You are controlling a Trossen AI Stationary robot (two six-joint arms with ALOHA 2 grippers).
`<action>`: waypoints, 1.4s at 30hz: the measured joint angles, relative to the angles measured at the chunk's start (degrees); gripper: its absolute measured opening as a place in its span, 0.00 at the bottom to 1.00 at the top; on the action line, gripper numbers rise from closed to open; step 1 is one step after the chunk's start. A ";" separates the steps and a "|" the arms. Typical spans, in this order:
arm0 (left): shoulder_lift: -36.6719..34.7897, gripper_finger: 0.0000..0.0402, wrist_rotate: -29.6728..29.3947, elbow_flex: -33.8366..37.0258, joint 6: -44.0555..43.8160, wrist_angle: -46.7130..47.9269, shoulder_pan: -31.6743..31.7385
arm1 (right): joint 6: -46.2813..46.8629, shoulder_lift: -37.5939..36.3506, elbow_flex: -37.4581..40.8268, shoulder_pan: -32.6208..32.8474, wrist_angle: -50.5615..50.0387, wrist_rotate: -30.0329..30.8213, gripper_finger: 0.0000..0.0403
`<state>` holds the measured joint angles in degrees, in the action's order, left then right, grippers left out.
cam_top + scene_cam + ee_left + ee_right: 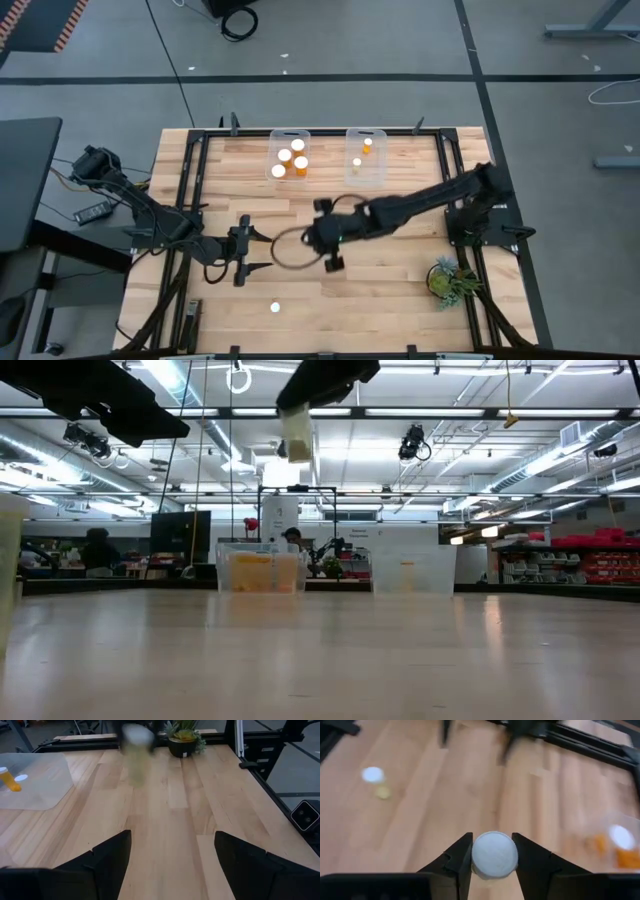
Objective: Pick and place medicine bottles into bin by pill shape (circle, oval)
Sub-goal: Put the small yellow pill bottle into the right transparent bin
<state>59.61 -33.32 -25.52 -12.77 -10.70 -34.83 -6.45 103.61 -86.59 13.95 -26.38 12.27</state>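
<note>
From my remote station, the wooden plank tabletop (400, 290) lies mostly bare across the centre and lower right of the high view, boxed in by a black metal frame (200, 200) along its edges. My right gripper (492, 856) hangs over the middle of the frame, fingers (457, 857) clamped on one medicine bottle (494, 855) with a ribbed round white cap. My left gripper (243, 252) sits left of centre, fingers spread apart and holding nothing.

I count eight bottles: four in the left clear plastic bin (289, 155) at top centre, two in the right bin (365, 156), which lies close beside it, the held one, and one on the tabletop. This last white-capped bottle stands alone at lower centre. A potted plant (447, 280) stands at lower right.
</note>
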 joint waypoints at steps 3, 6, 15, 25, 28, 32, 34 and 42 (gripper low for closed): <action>0.00 0.73 -0.02 0.00 0.01 0.00 0.00 | -0.42 -2.83 0.00 -2.85 -3.09 -0.02 0.34; 0.00 0.73 -0.02 0.00 0.00 0.00 0.00 | -1.32 -5.59 0.00 -5.91 -6.11 -0.02 0.34; 0.00 0.73 -0.02 0.00 -0.01 0.01 0.00 | -3.95 -11.99 0.00 -16.13 -11.97 -0.20 0.34; 0.00 0.73 -0.02 0.00 0.01 0.00 0.00 | -4.89 -17.41 7.55 -26.78 -12.08 -1.86 0.34; 0.00 0.73 -0.02 0.00 -0.01 0.00 0.00 | -5.78 -19.89 12.94 -29.98 -8.07 -3.46 0.34; 0.00 0.73 -0.02 0.00 -0.01 0.00 -0.02 | -5.56 -23.53 21.08 -34.49 -1.21 -5.73 0.34; 0.00 0.73 -0.02 0.00 -0.01 0.00 0.00 | -5.60 -25.04 24.82 -36.61 2.40 -6.95 0.34; 0.00 0.73 -0.02 -0.02 -0.01 0.01 -0.01 | -5.47 -25.31 34.53 -44.77 11.02 -8.92 0.34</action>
<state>59.61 -33.34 -25.54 -12.78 -10.69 -34.83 -11.92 78.29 -52.06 -30.82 -15.35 3.35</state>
